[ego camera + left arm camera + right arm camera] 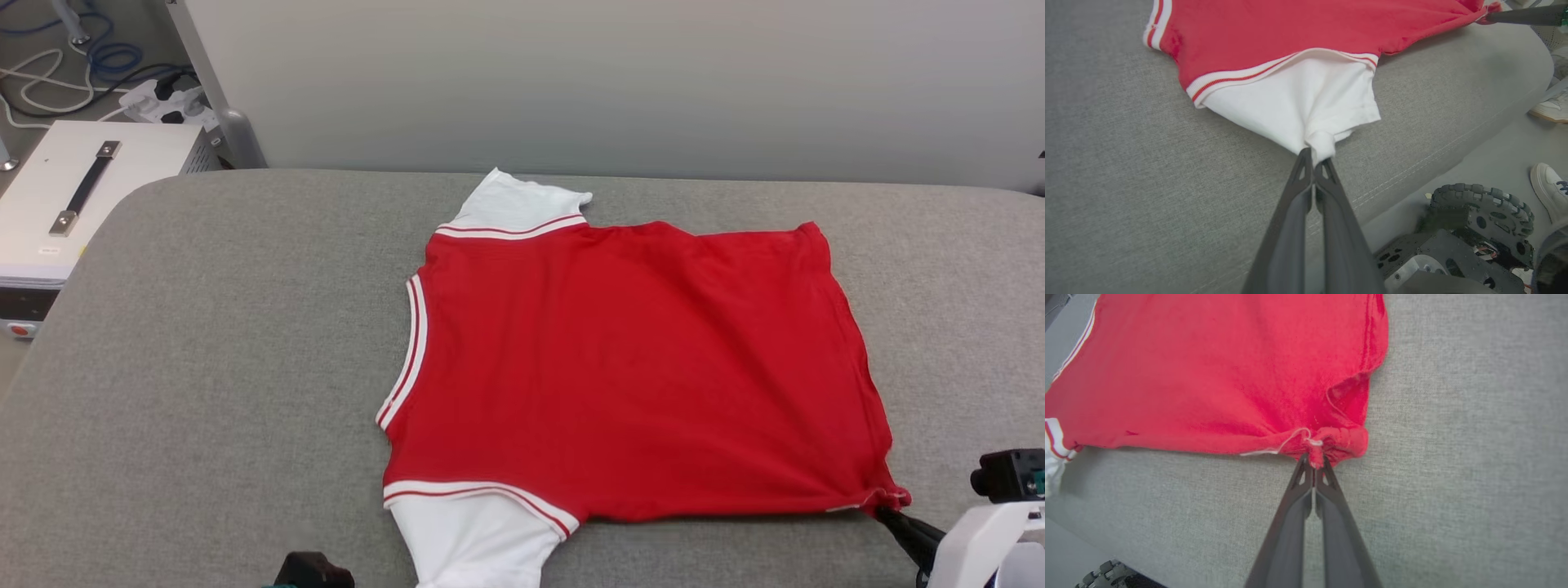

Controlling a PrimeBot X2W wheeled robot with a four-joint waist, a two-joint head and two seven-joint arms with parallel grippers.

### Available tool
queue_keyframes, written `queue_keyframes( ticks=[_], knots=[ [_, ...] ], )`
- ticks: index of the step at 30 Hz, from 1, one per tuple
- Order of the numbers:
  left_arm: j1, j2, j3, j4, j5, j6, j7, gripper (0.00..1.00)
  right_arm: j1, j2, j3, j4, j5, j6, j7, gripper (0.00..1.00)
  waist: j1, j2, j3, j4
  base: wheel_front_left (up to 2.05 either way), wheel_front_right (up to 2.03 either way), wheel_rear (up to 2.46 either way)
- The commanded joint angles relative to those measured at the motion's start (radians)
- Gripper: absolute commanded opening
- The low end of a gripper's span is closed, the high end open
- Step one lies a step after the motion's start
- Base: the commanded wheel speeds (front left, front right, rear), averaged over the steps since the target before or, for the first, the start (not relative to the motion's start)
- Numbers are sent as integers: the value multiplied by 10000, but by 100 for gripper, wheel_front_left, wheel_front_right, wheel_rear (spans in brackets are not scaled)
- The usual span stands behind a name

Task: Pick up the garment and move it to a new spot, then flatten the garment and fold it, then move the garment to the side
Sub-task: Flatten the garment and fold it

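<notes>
Garment [620, 367] is spread on the grey padded worktop [204, 367], left gripper [1314, 157] jaws clamped on the near white sleeve [1298, 102], right gripper [1314, 459] jaws clamped on a bunched hem corner [1339, 441], so an uneven pull could slip either tiny pinch.

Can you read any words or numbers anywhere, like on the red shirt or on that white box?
Nothing here can be read.
The small label on the white box: too small to read.
On the garment: no letters or numbers on the side that shows, just plain red cloth, white sleeves and stripes.
</notes>
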Motion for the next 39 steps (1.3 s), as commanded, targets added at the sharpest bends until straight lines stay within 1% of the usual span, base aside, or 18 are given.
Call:
queue_keyframes(
  ticks=[1, 6, 8, 14, 20, 25, 27, 28, 34, 35, 39],
  knots=[
    [244, 131, 3, -213, -135, 82, 64, 0, 321, -30, -202, -312, 58, -76, 230, 0, 1, -1, 19, -40, 0, 0, 0],
    [280, 332, 388, -914, -225, 414, -199, 0, 1076, 168, -1185, -1607, -155, -76, 904, 0, 1, -1, 190, -97, 0, 0, 0],
    [89, 360, 576, -1090, -187, 469, -324, 0, 1178, 310, -1572, -2006, -370, -76, 1066, 0, 1, -1, 276, -103, 0, 0, 0],
    [-845, 369, 1022, -1255, -53, 344, -440, 0, 962, 855, -2459, -2858, -958, -76, 1510, 0, 1, -1, 712, -103, 0, 0, 0],
    [-2072, 117, 1306, -998, 68, 133, -315, 0, 240, 1243, -3040, -3230, -1482, -76, 1981, 0, 1, -1, 1413, -157, 0, 0, 0],
    [-2936, -206, 1278, -343, 237, -79, -178, 0, -588, 1567, -3223, -2966, -2077, -76, 2323, 0, 1, -1, 1971, -252, 0, 0, 0],
    [-3275, -366, 1316, 117, 289, -136, -236, 0, -933, 1684, -3182, -2772, -2324, -76, 2418, 0, 1, -1, 2177, -278, 0, 0, 0],
    [-3573, -478, 1313, 577, 381, -206, -292, 0, -1219, 1782, -3135, -2546, -2513, -76, 2473, 0, 1, -1, 2321, -309, 0, 0, 0],
    [-4279, -850, 1228, 1924, 530, -432, -531, 0, -1877, 1964, -2889, -1829, -2929, -76, 2528, 0, 1, -1, 2548, -330, 0, 0, 0],
    [-4566, -1006, 1221, 2481, 537, -510, -666, 0, -2134, 2017, -2771, -1509, -3028, -76, 2456, 0, 1, -1, 2613, -321, 0, 0, 0],
    [-4878, -1194, 1047, 3281, 541, -623, -637, 0, -2402, 2008, -2559, -1112, -3139, -76, 2379, 0, 1, -1, 2637, -303, 0, 0, 0]
  ],
)
